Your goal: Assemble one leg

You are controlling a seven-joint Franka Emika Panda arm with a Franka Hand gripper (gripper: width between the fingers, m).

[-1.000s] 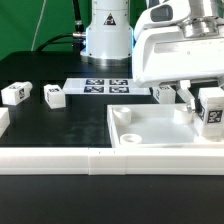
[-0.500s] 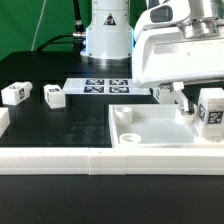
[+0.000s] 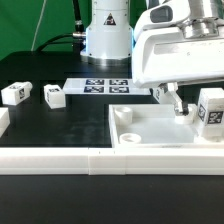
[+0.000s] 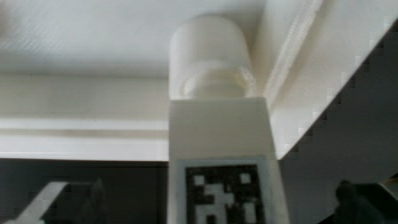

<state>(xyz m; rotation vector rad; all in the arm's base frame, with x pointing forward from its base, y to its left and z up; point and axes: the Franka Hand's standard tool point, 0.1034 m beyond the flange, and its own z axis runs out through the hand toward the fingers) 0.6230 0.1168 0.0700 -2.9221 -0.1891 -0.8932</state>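
Observation:
One white leg [image 3: 210, 110] with a black-and-white tag stands upright on the near right corner of the large white panel [image 3: 150, 142], at the exterior view's right. In the wrist view the same leg [image 4: 222, 140] runs down the middle, its rounded peg end in the panel's round corner socket. My gripper [image 3: 198, 104] hangs over it, open. In the wrist view the gripper [image 4: 208, 205] has its dark fingertips [image 4: 370, 196] well clear of the leg on both sides. Only one finger [image 3: 175, 100] shows in the exterior view.
Two more legs [image 3: 14, 93] [image 3: 53, 95] lie on the black table at the exterior view's left, and another [image 3: 163, 92] lies behind the panel. The marker board [image 3: 105, 86] lies in front of the robot base. A white rail [image 3: 60, 160] runs along the front.
The visible finger has moved away from the standing leg toward the exterior view's left, so the jaws have opened. The leg has stayed in place.

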